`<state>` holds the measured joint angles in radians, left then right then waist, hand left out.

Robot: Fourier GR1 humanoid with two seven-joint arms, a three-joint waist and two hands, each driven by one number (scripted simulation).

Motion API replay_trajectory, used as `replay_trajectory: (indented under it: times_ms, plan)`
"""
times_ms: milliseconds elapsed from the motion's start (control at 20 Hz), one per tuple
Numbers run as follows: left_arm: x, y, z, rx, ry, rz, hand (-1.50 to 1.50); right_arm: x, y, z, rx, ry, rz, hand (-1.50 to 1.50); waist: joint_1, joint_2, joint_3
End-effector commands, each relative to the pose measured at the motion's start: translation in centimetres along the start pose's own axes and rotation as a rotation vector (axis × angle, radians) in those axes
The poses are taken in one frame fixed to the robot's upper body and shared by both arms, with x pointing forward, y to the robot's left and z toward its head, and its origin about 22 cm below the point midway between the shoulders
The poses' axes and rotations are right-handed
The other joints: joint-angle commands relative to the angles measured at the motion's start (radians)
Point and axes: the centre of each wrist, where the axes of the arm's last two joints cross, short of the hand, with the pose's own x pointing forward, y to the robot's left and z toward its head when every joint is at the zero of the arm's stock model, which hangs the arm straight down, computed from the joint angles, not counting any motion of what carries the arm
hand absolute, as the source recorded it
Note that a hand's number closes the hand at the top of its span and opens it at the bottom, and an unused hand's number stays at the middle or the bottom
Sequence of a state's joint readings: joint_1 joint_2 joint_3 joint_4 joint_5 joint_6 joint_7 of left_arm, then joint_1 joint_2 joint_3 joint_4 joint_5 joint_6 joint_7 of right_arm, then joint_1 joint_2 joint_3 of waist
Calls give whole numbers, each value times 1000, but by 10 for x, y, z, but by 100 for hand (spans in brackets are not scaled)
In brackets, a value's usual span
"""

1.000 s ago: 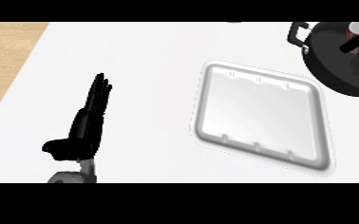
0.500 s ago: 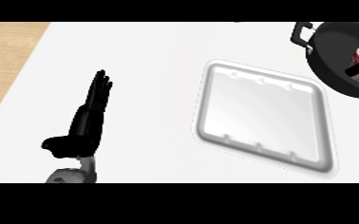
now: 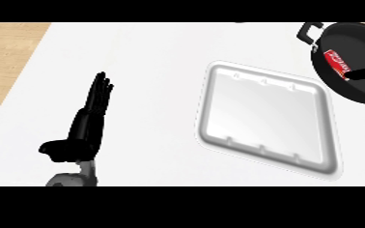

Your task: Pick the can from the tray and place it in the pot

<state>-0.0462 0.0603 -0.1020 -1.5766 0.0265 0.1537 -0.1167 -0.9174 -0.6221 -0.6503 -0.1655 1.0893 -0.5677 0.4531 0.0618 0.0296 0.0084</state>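
A red can (image 3: 336, 60) with a white label lies inside the black pot (image 3: 322, 72) at the upper right edge of the head view. The pot is cut off by the picture's right side, and one handle (image 3: 309, 30) shows at its top left. The white tray (image 3: 267, 118) lies right of centre with nothing on it. My left hand (image 3: 89, 121) rests open at the lower left, fingers up, far from the tray. A thin black sliver (image 3: 355, 75) crosses the pot just below the can at the right edge. It may be part of my right hand.
The white counter (image 3: 149, 63) spreads between my left hand and the tray. A wooden strip (image 3: 18, 53) runs along the counter's left side.
More of the red can shows now, and it lies plainly in the pot. The dark shape over the pot is still at the right edge. My left hand has not moved.
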Motion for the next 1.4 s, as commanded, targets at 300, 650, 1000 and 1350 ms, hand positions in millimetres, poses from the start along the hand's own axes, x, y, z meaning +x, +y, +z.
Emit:
replay_trajectory:
  times_ms: [300,650,1000,1350]
  plan:
    - [-1,7,1,36,10,-2,0,0,-14,-5,-245,-48,-564,-150,-30,-11,1]
    - [6,18,-7,34,5,-5,0,-59,-31,-32,-296,-57,-677,-150,-35,-14,-3]
    - [-6,-4,0,39,24,2,0,-94,-11,-28,-341,-90,-710,-150,-39,-18,-5]
    - [-5,-4,15,25,29,4,0,-122,-56,-57,-332,-115,-709,-150,-35,-19,-5]
